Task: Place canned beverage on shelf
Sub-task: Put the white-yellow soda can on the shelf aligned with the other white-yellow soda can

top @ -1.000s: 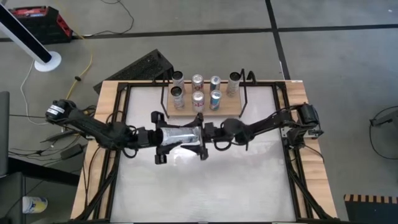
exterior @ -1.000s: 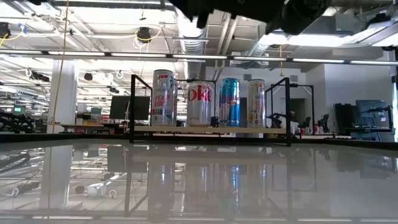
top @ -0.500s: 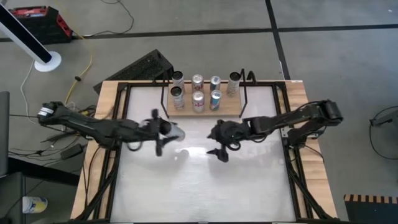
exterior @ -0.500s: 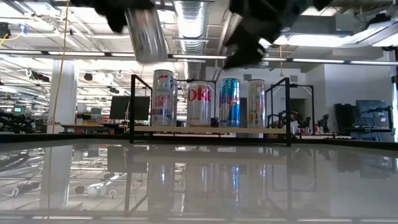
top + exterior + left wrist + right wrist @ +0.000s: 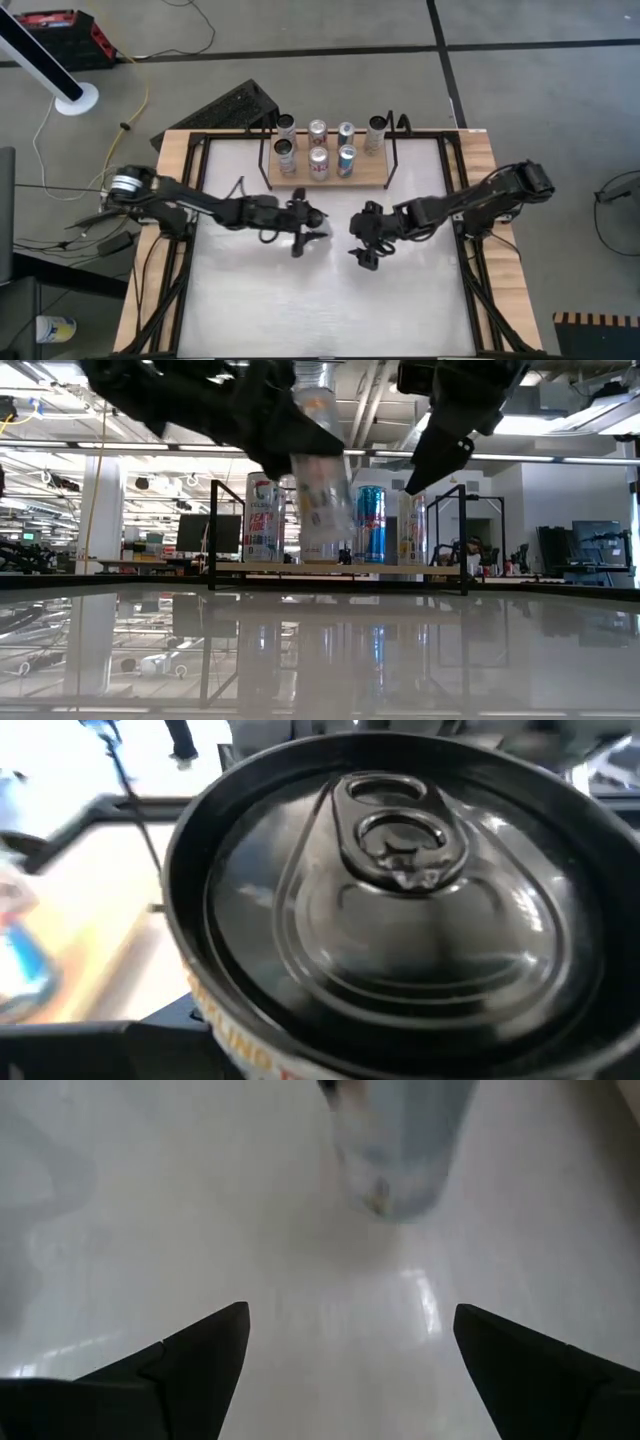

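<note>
The left gripper sat just left of centre in the high view, its jaws clamped on a silver beverage can held tilted above the white counter. The can's pull-tab top filled the left wrist view. The right gripper hung just right of centre, jaws spread wide and empty, a clear gap between the two grippers. The shelf stood at the upper centre, near the counter's far edge, carrying seven cans with bare board at its front right. The counter's lower half lay open.
</note>
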You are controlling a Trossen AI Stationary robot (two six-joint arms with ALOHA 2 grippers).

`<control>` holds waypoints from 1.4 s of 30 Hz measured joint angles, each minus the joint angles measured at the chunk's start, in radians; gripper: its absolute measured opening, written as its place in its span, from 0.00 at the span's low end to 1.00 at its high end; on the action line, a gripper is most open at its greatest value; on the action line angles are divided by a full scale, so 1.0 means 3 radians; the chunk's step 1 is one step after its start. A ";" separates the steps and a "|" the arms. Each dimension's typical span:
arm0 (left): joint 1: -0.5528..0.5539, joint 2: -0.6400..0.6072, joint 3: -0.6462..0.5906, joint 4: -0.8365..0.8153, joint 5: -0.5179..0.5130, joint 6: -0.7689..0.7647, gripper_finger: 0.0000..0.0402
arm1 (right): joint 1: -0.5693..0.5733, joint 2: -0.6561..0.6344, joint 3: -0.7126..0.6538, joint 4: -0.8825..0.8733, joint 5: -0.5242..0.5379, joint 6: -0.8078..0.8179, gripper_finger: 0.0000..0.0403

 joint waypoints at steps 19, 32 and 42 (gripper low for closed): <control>0.0030 0.0867 0.0749 -0.0458 0.0040 -0.0066 0.56 | 0.0229 0.0000 0.0000 -0.0006 0.0425 0.0007 0.93; 0.0031 0.0874 0.0749 -0.0520 -0.0004 -0.0128 0.82 | 0.0172 0.0003 -0.0001 0.0070 0.0430 -0.0006 0.93; 0.0031 0.0871 0.0748 -0.0575 -0.0123 -0.0134 0.92 | 0.0154 0.0003 -0.0001 0.0071 0.0430 -0.0004 0.93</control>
